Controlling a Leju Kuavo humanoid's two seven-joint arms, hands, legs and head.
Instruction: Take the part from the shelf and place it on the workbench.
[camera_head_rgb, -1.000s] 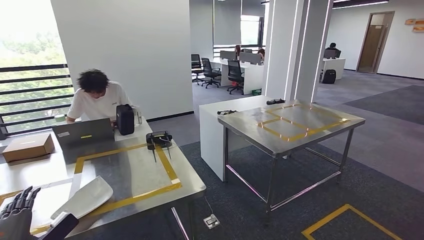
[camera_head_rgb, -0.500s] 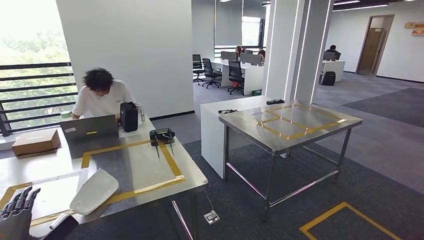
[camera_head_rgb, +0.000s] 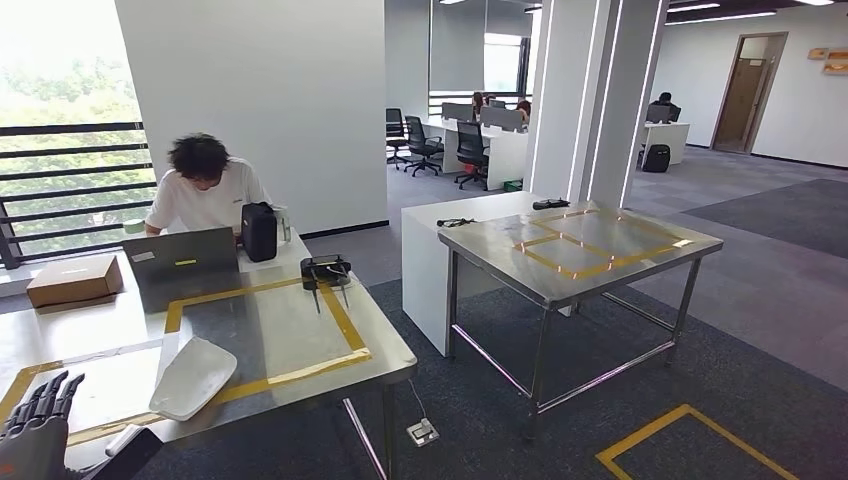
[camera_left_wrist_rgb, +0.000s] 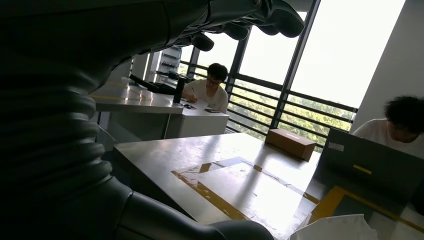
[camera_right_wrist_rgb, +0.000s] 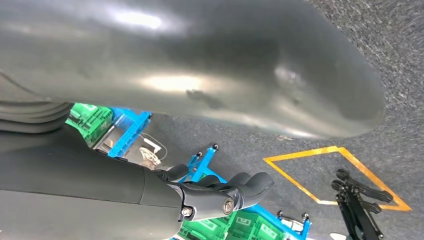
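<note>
Two steel tables (camera_head_rgb: 300, 340) (camera_head_rgb: 600, 250), one white part (camera_head_rgb: 195, 375), one laptop (camera_head_rgb: 185, 268), one brown box (camera_head_rgb: 72, 280), one black bag (camera_head_rgb: 259, 231), one person (camera_head_rgb: 205, 190) sitting at the near table, two robot hands (camera_head_rgb: 35, 425), one door (camera_head_rgb: 752, 92), two white pillars (camera_head_rgb: 555, 100) (camera_head_rgb: 625, 100).

Window glare; wrist views maybe blurred.

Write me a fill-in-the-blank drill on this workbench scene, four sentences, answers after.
1. The white part lies on the near workbench, across a strip of ____ tape.
2. The person sits behind an open ____.
3. The cardboard box rests on the workbench, its lid ____.
4. The left hand holds ____.

Missing words: yellow; laptop; closed; nothing
</note>
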